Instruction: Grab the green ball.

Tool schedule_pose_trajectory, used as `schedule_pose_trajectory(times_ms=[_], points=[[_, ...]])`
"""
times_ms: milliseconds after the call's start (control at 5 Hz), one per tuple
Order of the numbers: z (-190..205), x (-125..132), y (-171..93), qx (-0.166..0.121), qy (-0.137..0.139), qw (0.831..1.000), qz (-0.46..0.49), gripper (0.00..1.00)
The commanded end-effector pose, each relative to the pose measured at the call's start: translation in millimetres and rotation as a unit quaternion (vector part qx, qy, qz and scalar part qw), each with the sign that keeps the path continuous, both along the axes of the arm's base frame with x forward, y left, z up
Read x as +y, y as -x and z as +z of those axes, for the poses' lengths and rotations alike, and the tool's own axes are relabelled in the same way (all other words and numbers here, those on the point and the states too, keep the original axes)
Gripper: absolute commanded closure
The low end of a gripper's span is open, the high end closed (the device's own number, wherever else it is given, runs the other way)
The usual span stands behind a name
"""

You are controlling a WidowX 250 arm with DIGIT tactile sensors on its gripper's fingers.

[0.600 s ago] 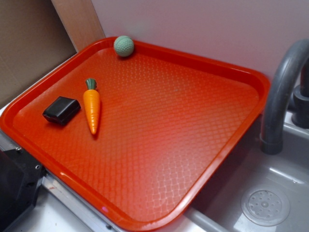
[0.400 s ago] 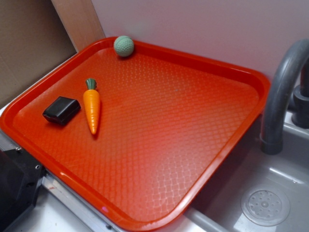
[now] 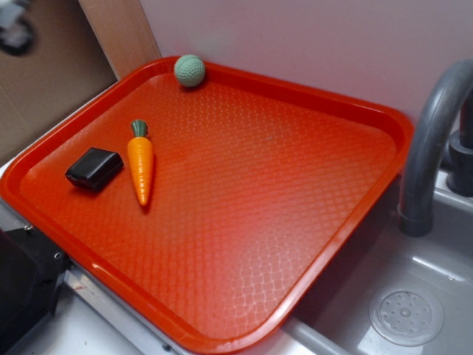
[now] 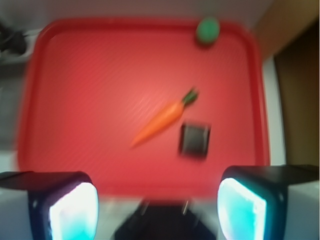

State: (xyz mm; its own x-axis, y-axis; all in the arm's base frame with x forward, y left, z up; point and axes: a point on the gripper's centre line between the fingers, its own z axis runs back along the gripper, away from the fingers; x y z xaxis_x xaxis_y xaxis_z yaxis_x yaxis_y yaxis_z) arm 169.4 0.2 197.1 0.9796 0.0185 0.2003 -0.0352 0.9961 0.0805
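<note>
Clearly the task is only at its start: the end effector (image 4: 157, 202) is high above the near edge of the red tray (image 4: 100, 75), its two pads wide apart and empty. Nearest in front of it lies a small black block (image 4: 194, 139), flat and box-shaped, and just beyond it the smooth orange plastic carrot (image 4: 162, 120). Farthest, in the far right corner of the tray, touching the rim, rests the green ball (image 3: 190, 70), a pale round thing with dimpled skin. The tray floor has a fine diamond pattern. Approach, descent and closing are all left to do.
</note>
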Motion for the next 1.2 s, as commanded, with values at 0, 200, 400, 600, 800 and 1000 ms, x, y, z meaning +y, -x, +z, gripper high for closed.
schedule_pose_trajectory(times_ms=[0, 200, 400, 600, 800, 1000], points=[[-51.4, 59.6, -76.2, -0.041, 0.014, 0.997, 0.066, 0.00], [-82.9, 92.0, -110.3, -0.067, 0.038, 0.992, 0.102, 0.00], [-107.4, 91.2, -132.4, -0.047, 0.063, 0.993, 0.084, 0.00], [-107.4, 91.2, -132.4, -0.047, 0.063, 0.993, 0.084, 0.00], [-107.4, 91.2, -132.4, -0.047, 0.063, 0.993, 0.084, 0.00], [-107.4, 91.2, -132.4, -0.047, 0.063, 0.993, 0.084, 0.00]])
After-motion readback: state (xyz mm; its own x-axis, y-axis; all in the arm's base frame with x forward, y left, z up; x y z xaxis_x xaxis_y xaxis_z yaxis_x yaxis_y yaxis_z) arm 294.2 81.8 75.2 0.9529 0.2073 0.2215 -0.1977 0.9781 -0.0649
